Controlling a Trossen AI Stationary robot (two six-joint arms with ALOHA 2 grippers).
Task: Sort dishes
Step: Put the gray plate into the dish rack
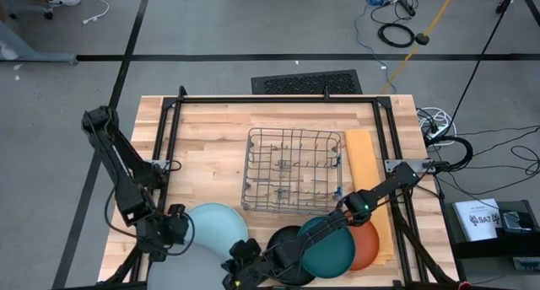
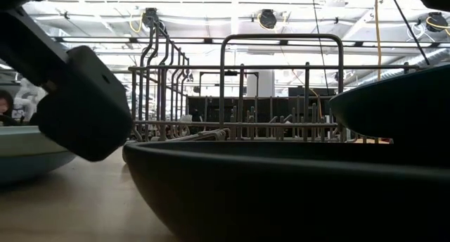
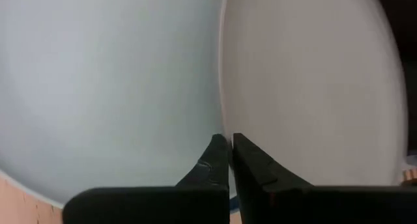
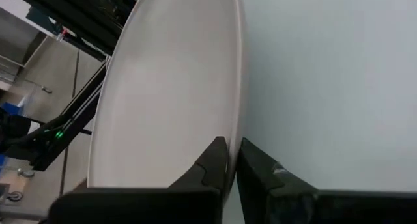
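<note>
- At 8 o'clock on the table (image 1: 211, 138): left gripper (image 1: 179, 231), at the rim of the grey plate.
- Seen from the left wrist: fingers (image 3: 215, 162) pressed together, tips set right at the seam between the pale blue surface and a grey plate (image 3: 306, 87); cannot tell whether a rim is pinched between them.
- At 7 o'clock: pale blue plate, lying flat near the front edge of the table.
- At 6 o'clock: right gripper (image 1: 239, 271), at the rim of the grey plate, its arm reaching in from 3 o'clock across the smaller plates.
- Seen from the right wrist: fingers likewise clenched, tips at the same blue-grey seam; grasp on a rim not discernible.
- Just past 6 o'clock: black plate (image 1: 291, 239), beside the pale blue one, partly hidden under the right arm.
- At 5 o'clock: dark teal plate (image 1: 337, 252), overlapping the black plate's 3 o'clock side.
- Further toward 4 o'clock: orange plate (image 1: 369, 246), tucked under the teal rim and resting partly on a tan mat (image 1: 364, 168).
- At table centre: wire rack (image 1: 294, 182), upright, just 12 o'clock of the black and teal plates, with no plate seen in it.
</note>
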